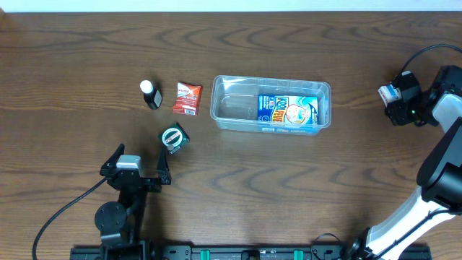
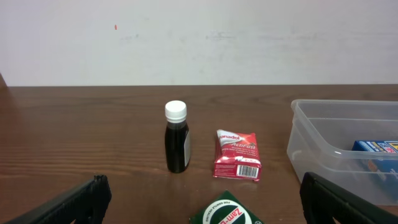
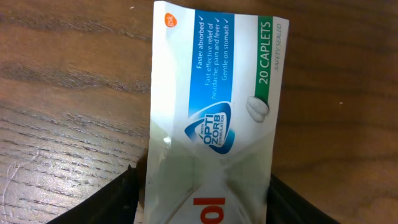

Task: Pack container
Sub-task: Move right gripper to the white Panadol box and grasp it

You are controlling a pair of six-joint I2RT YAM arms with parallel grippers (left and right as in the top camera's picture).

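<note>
Right gripper (image 1: 393,94) pinches a white caplet box (image 3: 211,93). The container (image 1: 225,105) lies well apart to its left, holding only one blue box (image 1: 289,110). Left gripper (image 1: 140,157) gapes wide and empty; just ahead of it a green tin (image 1: 174,137), red pack (image 1: 187,98) and dark bottle (image 1: 150,94) await packing, so the job looks barely begun.

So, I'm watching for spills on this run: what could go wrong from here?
The right tool grips the caplet box around its middle, but it might tilt or slip on the way. The blue box fills the right half of the container; released there, the caplet box could land on it crooked.
</note>
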